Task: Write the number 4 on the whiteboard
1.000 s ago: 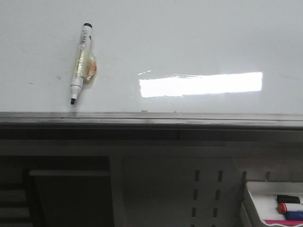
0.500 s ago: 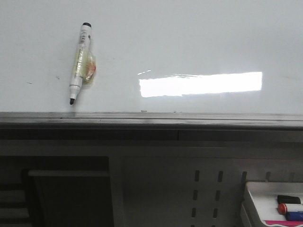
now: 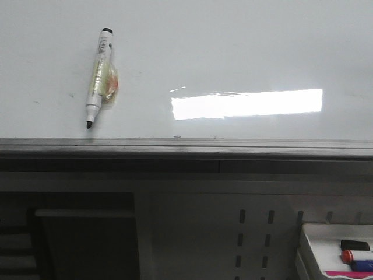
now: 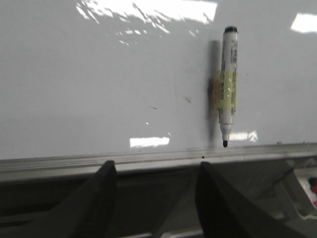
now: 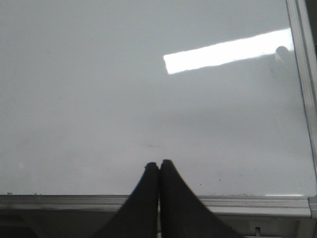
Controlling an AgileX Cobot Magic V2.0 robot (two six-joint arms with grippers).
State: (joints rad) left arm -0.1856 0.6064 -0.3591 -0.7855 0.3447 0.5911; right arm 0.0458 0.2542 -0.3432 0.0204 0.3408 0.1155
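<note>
The whiteboard (image 3: 233, 52) fills the upper half of the front view, glossy white with a bright rectangular glare. A white marker (image 3: 98, 76) with a black tip pointing down is stuck on it at the left, on a yellowish pad. In the left wrist view the same marker (image 4: 228, 84) sits above and to the right of my left gripper (image 4: 156, 166), which is open and empty, below the whiteboard (image 4: 99, 74) edge. My right gripper (image 5: 158, 163) is shut with nothing in it, over the blank whiteboard (image 5: 124, 74). The number 4 is out of view. Neither gripper shows in the front view.
A grey metal frame (image 3: 186, 146) runs along the board's lower edge, and the frame (image 5: 302, 59) also borders its right side. Below are a perforated grey panel (image 3: 256, 239) and, at bottom right, a small white tray (image 3: 317, 236) holding several markers.
</note>
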